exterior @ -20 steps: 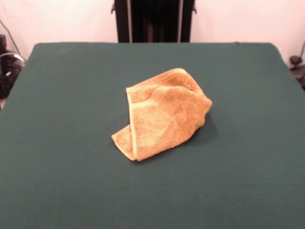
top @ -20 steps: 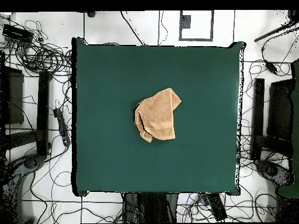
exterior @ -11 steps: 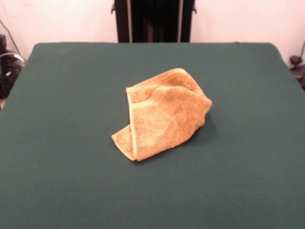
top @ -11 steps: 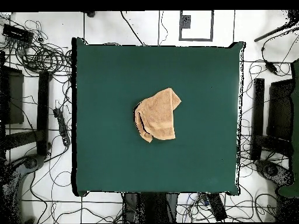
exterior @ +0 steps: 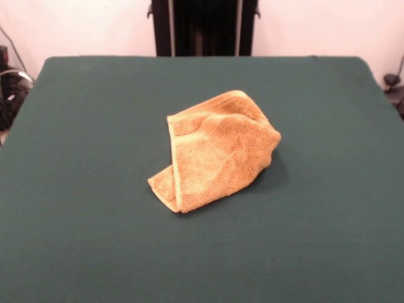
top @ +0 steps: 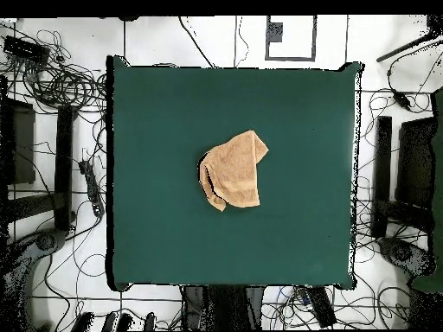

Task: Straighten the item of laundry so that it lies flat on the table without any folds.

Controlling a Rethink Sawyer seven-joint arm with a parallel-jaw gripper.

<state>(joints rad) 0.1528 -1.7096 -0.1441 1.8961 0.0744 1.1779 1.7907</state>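
The item of laundry (exterior: pixel 214 151) is an orange-tan terry towel lying crumpled near the middle of the dark green table (exterior: pixel 76 126). It is folded over itself, with a hemmed edge running down its left side and a small flap tucked under at the lower left. From above, the item of laundry (top: pixel 234 170) is a bunched, roughly triangular shape at the centre of the table (top: pixel 156 112). Only the overhead view shows the gripper, its fingertips at the bottom edge.
The robot's dark pedestal (exterior: pixel 203 28) stands behind the table's far edge and shows as the pedestal (top: pixel 227 307) from above. Tangled cables (top: pixel 60 82) and dark stands (top: pixel 65 164) lie on the floor around the table.
The towel has not moved. In the overhead view a few small dark shapes have appeared at the bottom edge, left of the robot's base.
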